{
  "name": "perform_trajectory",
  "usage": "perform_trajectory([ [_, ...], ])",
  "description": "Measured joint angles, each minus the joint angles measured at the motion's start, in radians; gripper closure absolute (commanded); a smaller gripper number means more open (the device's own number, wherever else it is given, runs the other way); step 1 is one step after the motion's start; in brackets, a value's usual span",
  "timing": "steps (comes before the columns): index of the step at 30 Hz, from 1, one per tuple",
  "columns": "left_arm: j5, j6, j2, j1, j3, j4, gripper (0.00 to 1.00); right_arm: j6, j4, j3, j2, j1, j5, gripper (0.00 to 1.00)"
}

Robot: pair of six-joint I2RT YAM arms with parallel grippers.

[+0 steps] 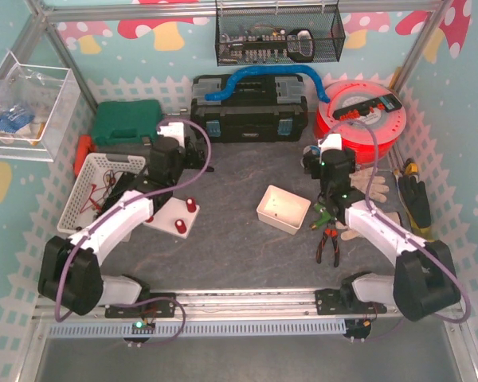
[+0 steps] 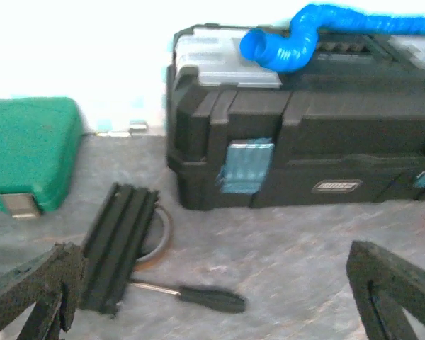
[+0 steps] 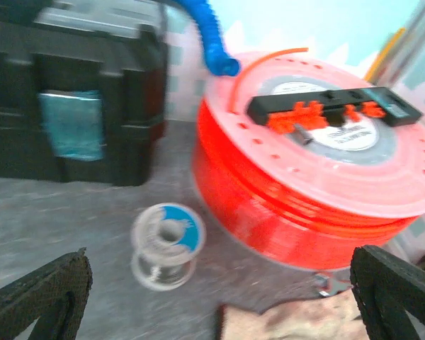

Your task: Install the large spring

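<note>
Nearest the lens, the left gripper (image 2: 212,265) has its black textured fingers (image 2: 35,290) spread wide, nothing between them; the right gripper (image 3: 219,262) is likewise released and empty. A white rectangular plate (image 1: 178,213) lies just right of the left forearm (image 1: 123,211), two short red cylinders (image 1: 191,205) upright on it; whether either is the large spring is too small to tell. A black plastic toolbox (image 2: 304,142) stands far behind.

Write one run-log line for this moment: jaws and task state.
left jaws: open, empty | right jaws: open, empty | white block with red pegs: beside left arm | large spring: cannot tell
</note>
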Motion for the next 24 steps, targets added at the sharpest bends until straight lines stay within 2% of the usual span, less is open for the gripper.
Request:
perform_trajectory([
  [4,-0.047,0.200,0.002,0.019,-0.214,0.307,0.01,-0.053,0.113,-0.014,0.061,-0.144,-0.068,0.01],
  [7,0.000,0.252,0.002,0.127,-0.348,0.452,0.01,-0.069,0.194,-0.045,0.084,-0.218,-0.113,0.01],
  [10,0.047,0.252,0.002,0.266,-0.428,0.550,0.01,-0.076,0.259,-0.086,0.111,-0.254,-0.148,0.01],
  [13,0.110,0.253,0.003,0.344,-0.496,0.623,0.01,-0.085,0.317,-0.130,0.144,-0.275,-0.175,0.01],
  [24,0.282,0.232,0.134,0.389,-0.592,0.847,0.01,-0.103,0.603,-0.361,0.228,-0.313,-0.262,0.01],
])
